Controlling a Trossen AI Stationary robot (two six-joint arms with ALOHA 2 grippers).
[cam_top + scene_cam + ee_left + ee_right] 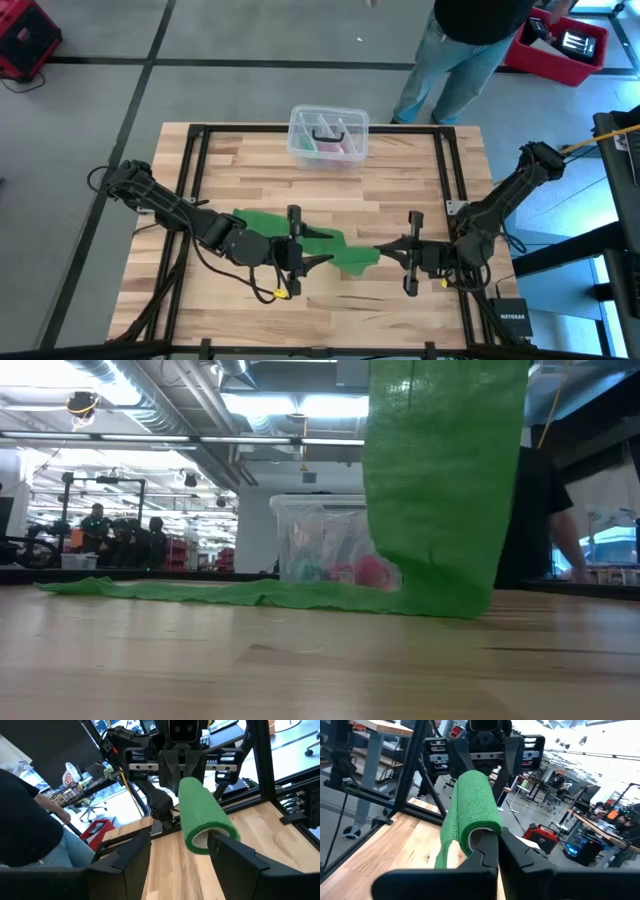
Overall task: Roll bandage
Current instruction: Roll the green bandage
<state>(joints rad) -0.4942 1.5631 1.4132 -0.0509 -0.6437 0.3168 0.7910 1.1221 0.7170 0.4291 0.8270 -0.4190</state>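
**Green strip strung between two claws at mid-table**

Workshop floor and ceiling ducts surround a pale wooden table (250, 170) edged by a black frame (200, 150); a person (460, 50) stands beyond the far edge. Bare wood lies open on the far side of both claws, up to a clear plastic box (328, 135) near the far rim, and a narrower band of wood runs behind them toward the near edge.

Between the arms the bandage (300, 240) is bright green, ribbed, soft fabric. Part lies flat on the wood beside the left gripper (312, 248); the other end is wound in a roll, its rim pinched by the tips of the right gripper (492, 847), lifted off the surface, and in the low view it hangs as a wide curtain.

Right claw: fingers (520, 855) clenched together, the rim of the bandage roll pinched between them. Left claw: fingers (232, 852) partly open, released, one just touching the roll's rim.

A small dark box (510, 318) behind the right arm reads "NETGEAR".
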